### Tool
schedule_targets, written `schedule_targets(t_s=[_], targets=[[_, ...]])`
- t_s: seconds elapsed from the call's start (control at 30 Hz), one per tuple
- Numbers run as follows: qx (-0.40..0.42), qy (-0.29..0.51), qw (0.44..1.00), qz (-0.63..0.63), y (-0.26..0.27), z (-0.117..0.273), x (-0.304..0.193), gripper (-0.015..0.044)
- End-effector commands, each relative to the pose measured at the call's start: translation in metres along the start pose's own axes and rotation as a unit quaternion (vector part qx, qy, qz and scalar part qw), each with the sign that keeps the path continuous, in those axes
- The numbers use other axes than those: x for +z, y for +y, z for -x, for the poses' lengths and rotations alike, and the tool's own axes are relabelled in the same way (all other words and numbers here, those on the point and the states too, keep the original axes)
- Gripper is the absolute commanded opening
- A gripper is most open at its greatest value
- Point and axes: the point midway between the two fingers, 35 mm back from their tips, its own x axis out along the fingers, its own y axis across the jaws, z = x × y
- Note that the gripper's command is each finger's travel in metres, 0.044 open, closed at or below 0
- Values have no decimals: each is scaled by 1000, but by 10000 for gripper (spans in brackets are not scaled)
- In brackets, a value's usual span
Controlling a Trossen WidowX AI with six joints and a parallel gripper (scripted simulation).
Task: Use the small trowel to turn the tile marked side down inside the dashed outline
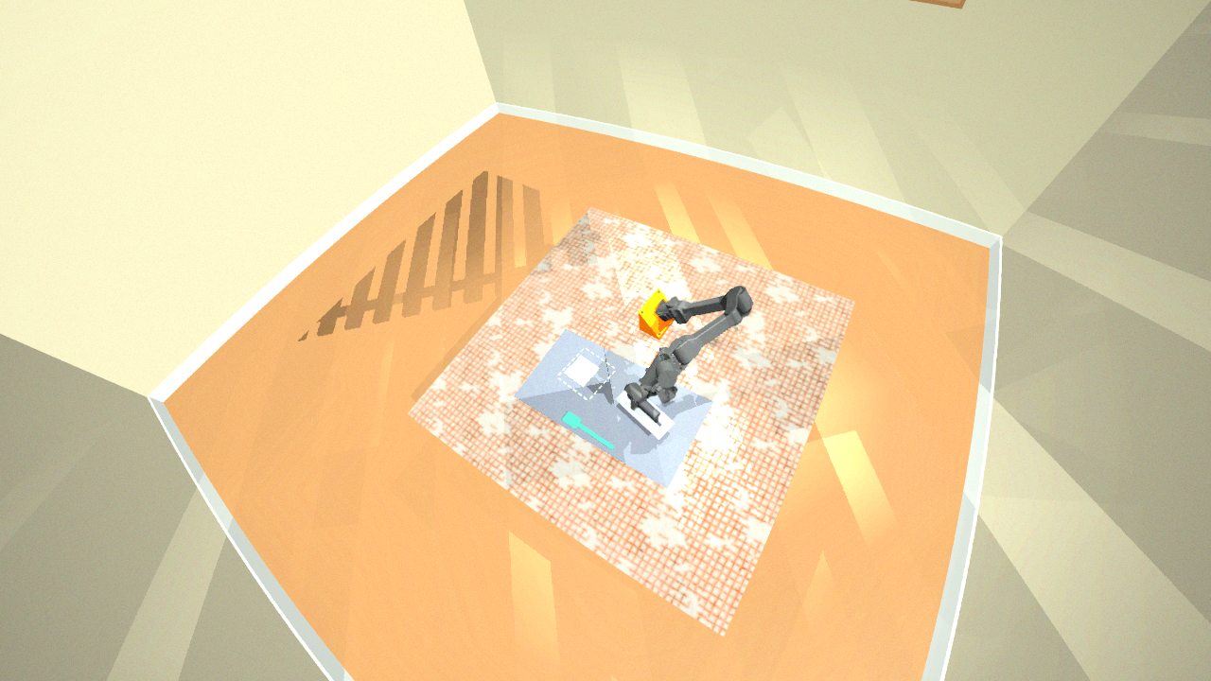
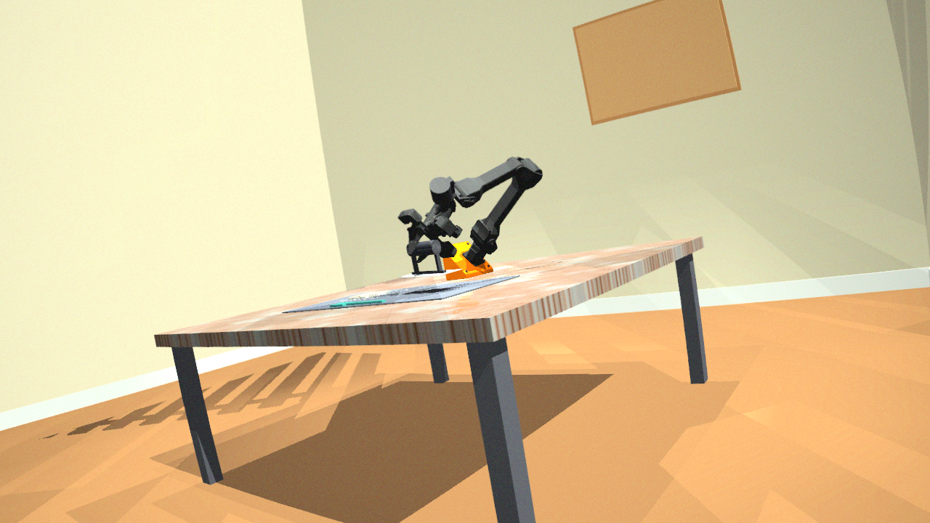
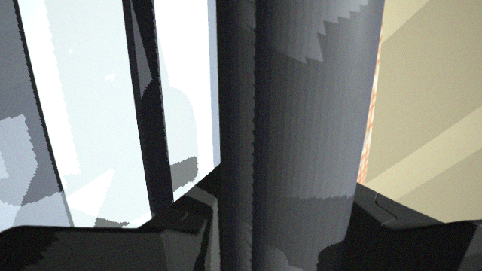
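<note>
Beside the tile [image 1: 581, 371], the end effector [image 1: 650, 397] [image 2: 430, 243] [image 3: 282, 226], partly closed, is gripping a white-plated tool's handle [image 1: 648, 413] [image 2: 426, 248] [image 3: 301, 132], probably keeping its plate level for setting down.

Pale walls [image 1: 279, 152] [image 2: 155, 162] [image 3: 425, 94] catch slanting light above the orange-brown floor [image 1: 339, 440] [image 2: 812, 364]; a framed corkboard [image 2: 657, 62] hangs crookedly from here.

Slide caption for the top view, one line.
End effector grips a dark-handled white tool near a white tile; turquoise tool on mat.
</note>
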Motion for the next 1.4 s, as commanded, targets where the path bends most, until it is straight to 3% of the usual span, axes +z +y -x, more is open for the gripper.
schedule_targets(t_s=[0.0,0.57,1.37], targets=[[-13,6,1000,-8,-1,4,22,0],[-34,38,998,-47,28,19,95,0],[-35,38,997,-49,45,3,98,0]])
